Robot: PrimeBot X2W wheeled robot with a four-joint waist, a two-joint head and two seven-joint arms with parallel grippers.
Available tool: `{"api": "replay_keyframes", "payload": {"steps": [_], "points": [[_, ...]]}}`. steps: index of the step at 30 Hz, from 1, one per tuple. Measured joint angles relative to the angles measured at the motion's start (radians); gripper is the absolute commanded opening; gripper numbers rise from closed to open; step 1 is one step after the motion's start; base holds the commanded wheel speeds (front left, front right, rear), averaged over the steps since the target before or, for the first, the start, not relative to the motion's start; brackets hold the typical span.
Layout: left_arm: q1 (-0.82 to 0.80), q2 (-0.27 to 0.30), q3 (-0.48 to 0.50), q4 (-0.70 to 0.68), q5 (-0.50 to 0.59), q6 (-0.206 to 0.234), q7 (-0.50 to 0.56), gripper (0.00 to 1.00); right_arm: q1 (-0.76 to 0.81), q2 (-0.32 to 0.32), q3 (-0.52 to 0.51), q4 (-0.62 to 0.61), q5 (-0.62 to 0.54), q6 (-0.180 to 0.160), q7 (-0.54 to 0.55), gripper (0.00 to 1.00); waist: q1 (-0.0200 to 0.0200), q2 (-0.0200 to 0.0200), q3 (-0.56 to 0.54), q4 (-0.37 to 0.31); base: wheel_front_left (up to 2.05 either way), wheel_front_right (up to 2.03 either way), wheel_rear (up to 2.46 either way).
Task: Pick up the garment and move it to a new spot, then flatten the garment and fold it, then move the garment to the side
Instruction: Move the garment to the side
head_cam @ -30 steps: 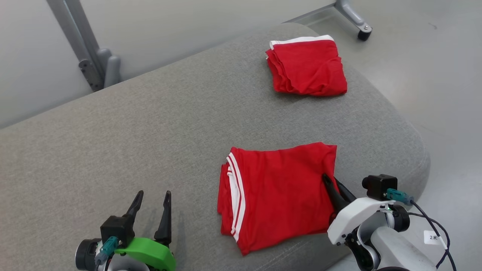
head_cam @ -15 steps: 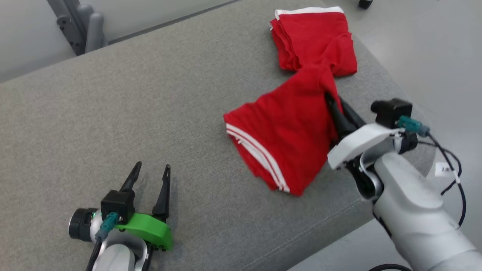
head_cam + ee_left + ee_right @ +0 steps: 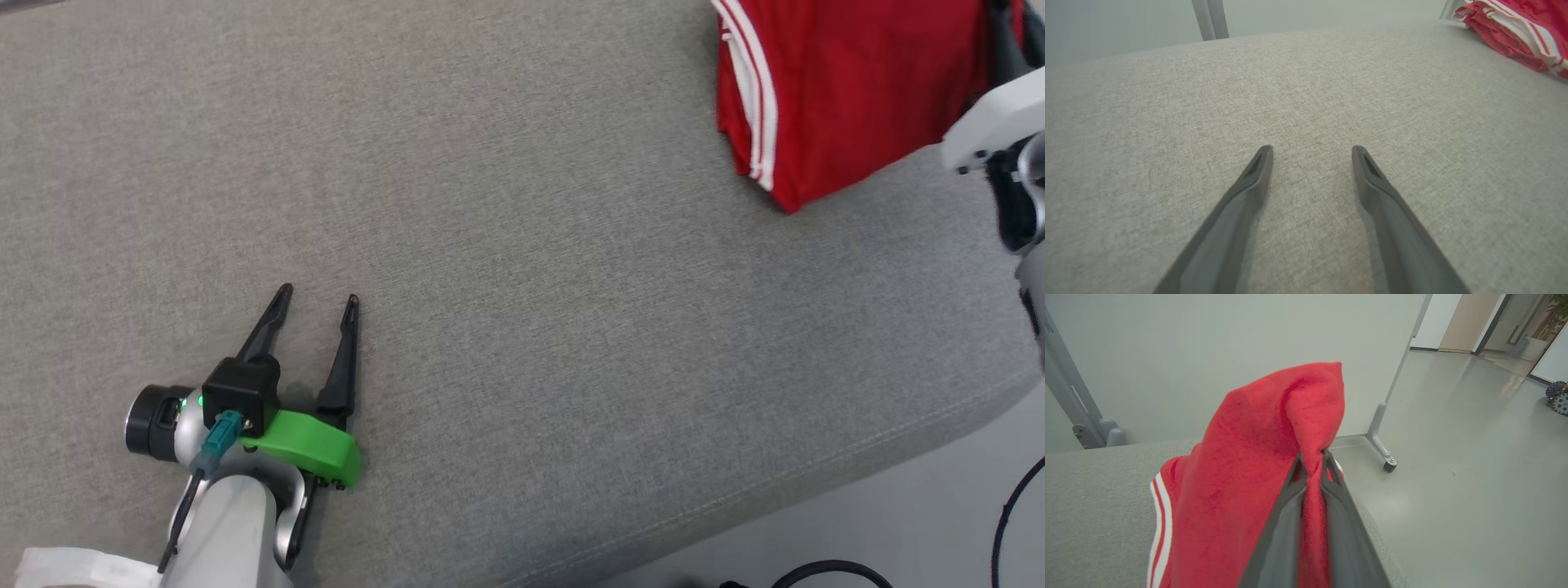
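Grey upholstered cushion (image 3: 490,204) spreads under your head camera, which has swung round since a second ago, so the folded red garment (image 3: 849,82) now sits in the top right corner. It lay flat beside the right arm then and is now raised by one edge, next to that arm's white wrist housing (image 3: 992,131). Your left gripper (image 3: 317,294) rests low at left, fingers spread, nothing between them. Left wrist view: the same splayed fingers over bare cushion, and red cloth (image 3: 1515,24) with white stripes at the far upper right. Right wrist view: your right gripper (image 3: 1312,457) is pressed onto a pinch of the garment, which drapes down toward the cushion, with grey floor (image 3: 1453,498) and a castered stand leg (image 3: 1384,453) beyond. Folding looks done. You appear to be on the final carry to the side, and a one-edge hold may loosen the fold.
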Motion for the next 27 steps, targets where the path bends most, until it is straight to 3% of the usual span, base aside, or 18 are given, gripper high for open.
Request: {"api": "replay_keyframes", "payload": {"steps": [2, 3, 4, 7, 13, 20, 27], "points": [[-0.012, -0.001, 0.001, -0.004, 0.004, -0.001, 0.000, 1.00, -0.026, -0.033, -0.047, 0.051, -0.044, 0.000, 0.000, 0.00, 0.0000, 0.0000, 0.017, 0.021, 0.00, 0.00, 0.00], [-0.016, 0.000, 0.000, -0.006, 0.005, -0.001, 0.000, 1.00, -0.039, -0.047, -0.083, 0.067, -0.074, 0.000, 0.000, 0.44, 0.0000, 0.0000, 0.026, 0.032, 0.00, 0.00, 0.00], [-0.019, 0.000, -0.001, -0.006, 0.007, -0.001, -0.001, 1.00, -0.051, -0.060, -0.126, 0.071, -0.103, 0.000, 0.000, 1.00, 0.0000, 0.0000, 0.034, 0.041, 0.00, 0.00, 0.00], [-0.032, -0.002, 0.002, -0.009, 0.013, -0.001, -0.001, 1.00, -0.067, -0.060, -0.298, 0.044, -0.236, 0.000, 0.000, 1.00, 0.0000, 0.0000, 0.059, 0.078, 0.00, 0.00, 0.00], [-0.026, -0.005, 0.019, 0.000, 0.008, 0.001, -0.001, 1.00, 0.020, 0.060, -0.385, -0.019, -0.352, 0.000, 0.000, 1.00, 0.0000, 0.0000, 0.049, 0.113, 0.00, 0.00, 0.00], [0.036, -0.021, 0.049, 0.018, -0.014, 0.009, 0.001, 1.00, 0.211, 0.205, -0.255, -0.154, -0.279, 0.000, 0.000, 1.00, 0.0000, 0.0000, -0.035, 0.130, 0.00, 0.00, 0.00], [0.097, -0.033, 0.095, 0.024, -0.031, 0.027, 0.001, 1.00, 0.407, 0.259, -0.063, -0.282, -0.184, 0.000, 0.000, 1.00, -0.0001, -0.0001, -0.138, 0.149, 0.00, 0.00, 0.00]]}}
